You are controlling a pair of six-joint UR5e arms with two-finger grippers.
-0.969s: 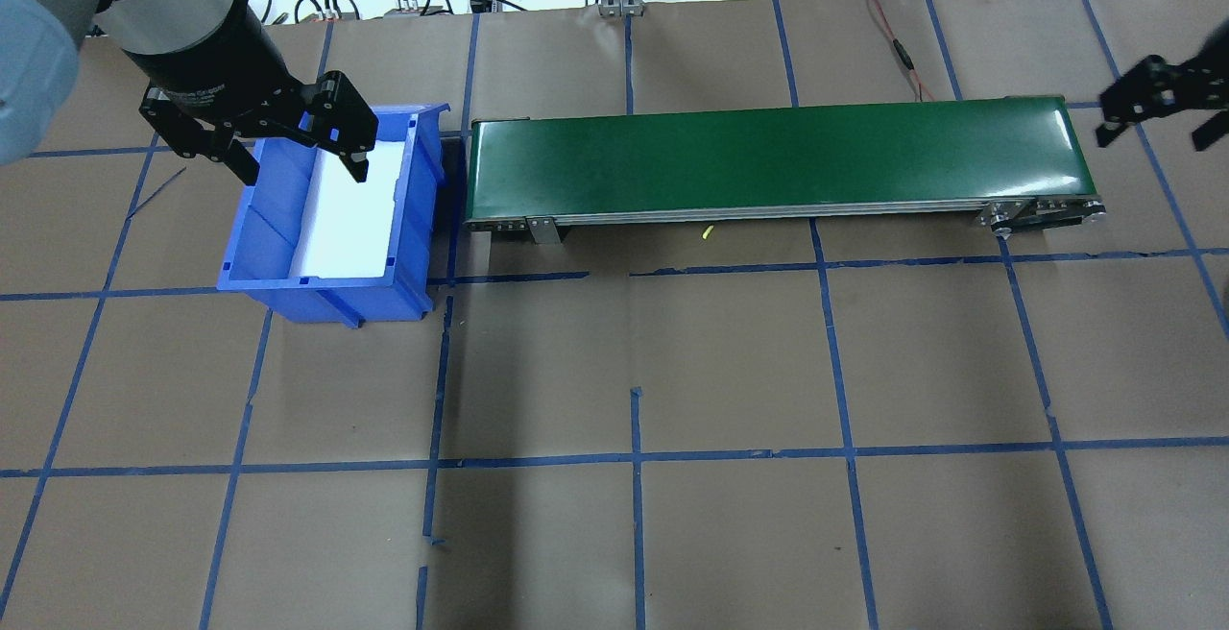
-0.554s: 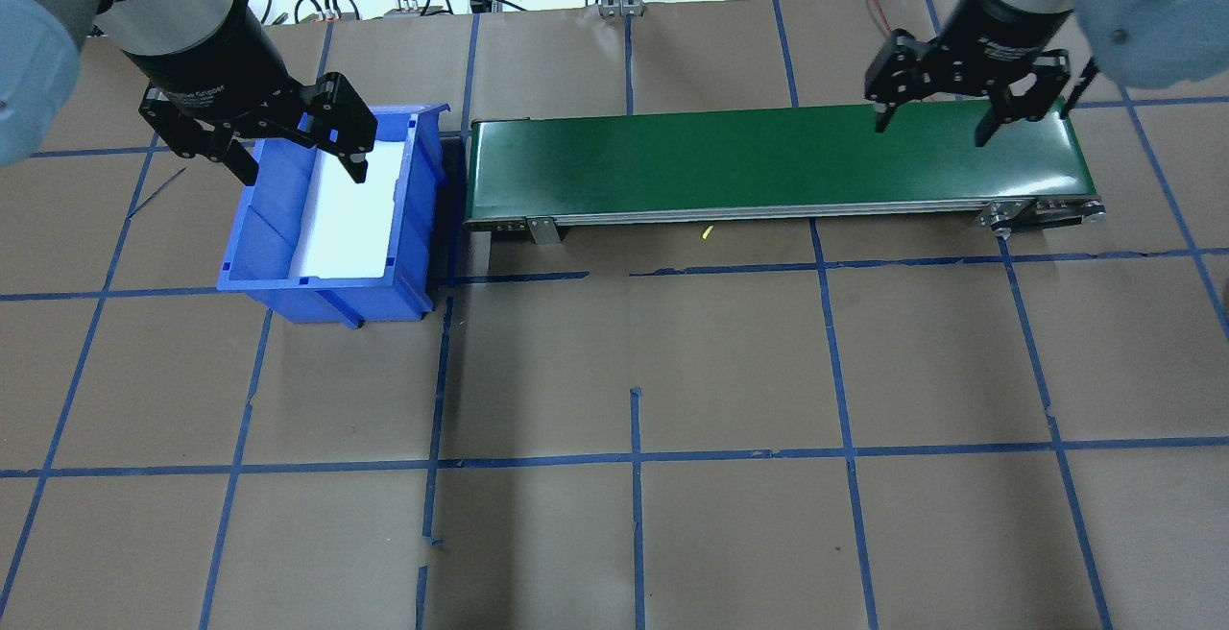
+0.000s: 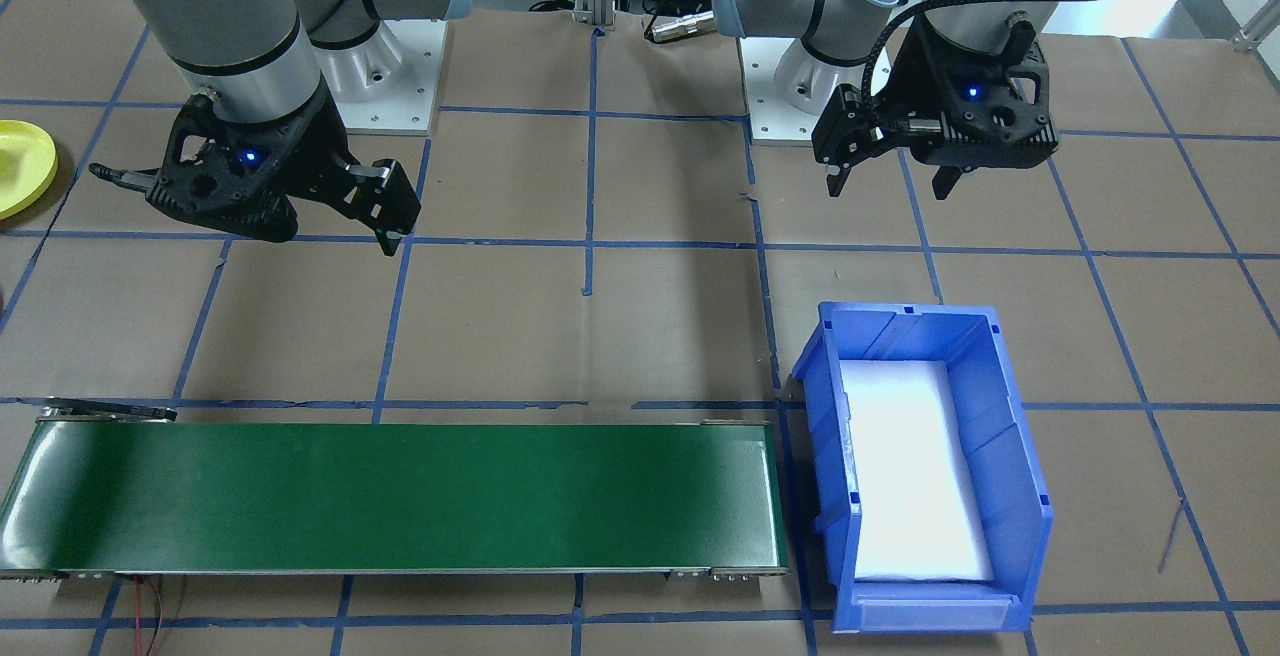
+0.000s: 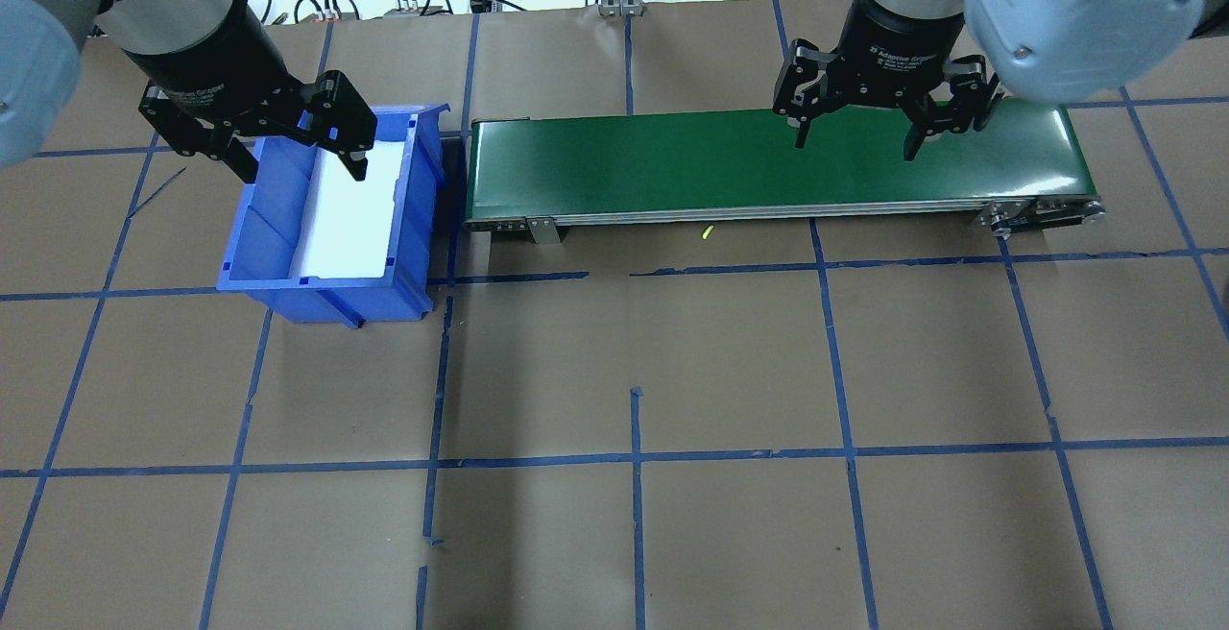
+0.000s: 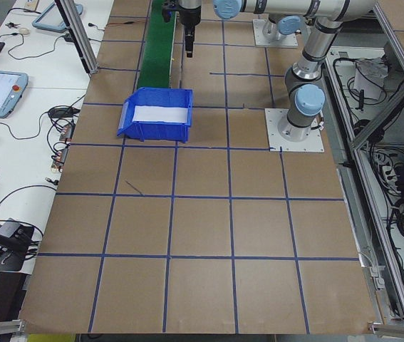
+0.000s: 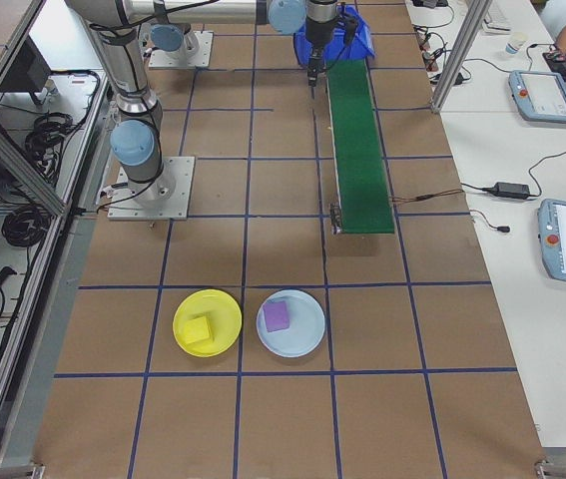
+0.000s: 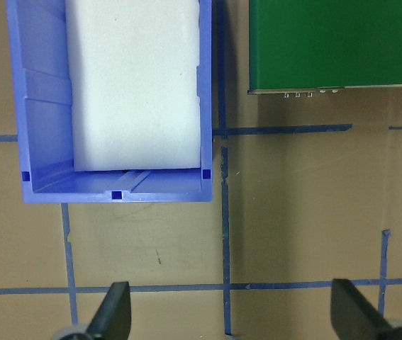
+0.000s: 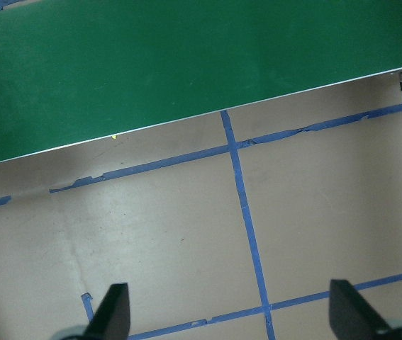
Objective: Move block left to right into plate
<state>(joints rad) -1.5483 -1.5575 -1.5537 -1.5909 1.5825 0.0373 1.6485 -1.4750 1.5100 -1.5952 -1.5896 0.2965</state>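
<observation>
Two end effectors hang above the table (image 4: 614,534), both spread wide and holding nothing; the left end effector (image 4: 300,167) hovers over the far end of the bin (image 4: 326,289), whose floor carries a white foam pad (image 4: 350,217); in the left wrist view its fingertips (image 7: 115,308) frame bare table, with the bin ahead of them and the belt (image 4: 768,164) ahead and to the right; the right end effector (image 4: 857,143) hovers over bare table beside the belt, toward its right half, fingertips pointing down; in the right wrist view its fingertips (image 8: 112,312) stand apart over blue tape lines, the green belt running ahead of them; seen from the front, the left end effector (image 3: 890,186) is on the right side and the right end effector (image 3: 255,211) on the left side; the plate (image 6: 208,322) lies on the table well apart from both end effectors, beyond the belt's right end; a yellow block (image 6: 198,331) rests in it; just beside it lies a pale blue plate (image 6: 292,324) with a purple block (image 6: 277,315) in it; only the plate's edge (image 3: 25,181) shows in the front view, off to the outer side of the right end effector.
</observation>
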